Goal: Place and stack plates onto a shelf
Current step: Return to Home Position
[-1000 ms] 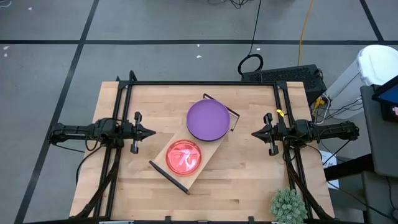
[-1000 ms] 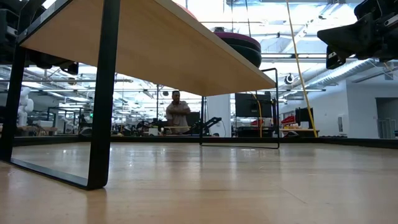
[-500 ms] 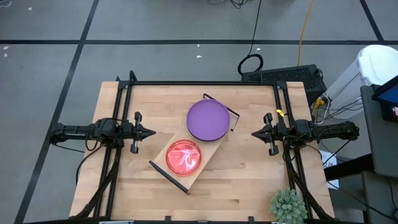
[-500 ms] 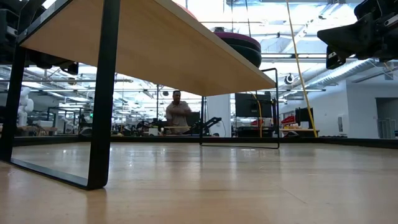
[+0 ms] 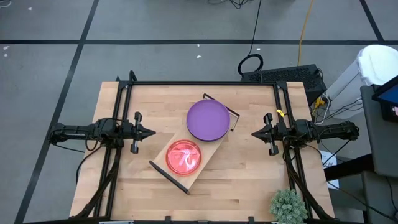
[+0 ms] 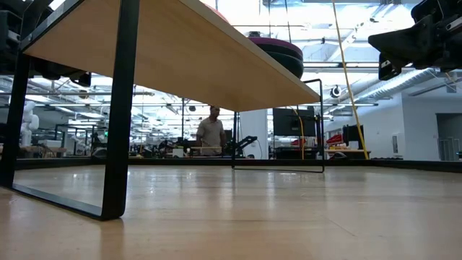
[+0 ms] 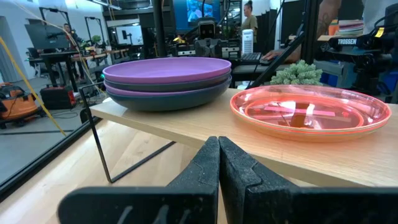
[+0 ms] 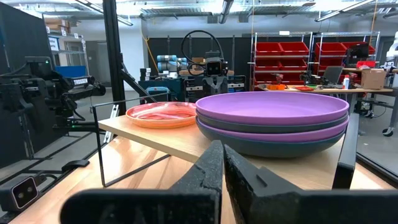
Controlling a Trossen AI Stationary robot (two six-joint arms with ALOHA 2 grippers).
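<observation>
The shelf (image 5: 208,146), a light-wood board on black frame ends, stands slantwise on the table's middle. A stack of large plates, purple on top (image 5: 208,119) with dark teal and purple ones under it (image 8: 273,134), rests on the shelf's far end. Small translucent pink plates (image 5: 183,157) lie on its near end. My left gripper (image 5: 151,132) hangs shut at the table's left, pointing level toward the shelf. My right gripper (image 5: 255,133) hangs shut at the right, pointing back at it. Both hold nothing.
A spiky green plant (image 5: 288,206) stands at the table's near right corner. Bare wood lies between each gripper and the shelf. Beyond the table a person (image 6: 211,133) stands far off in the room.
</observation>
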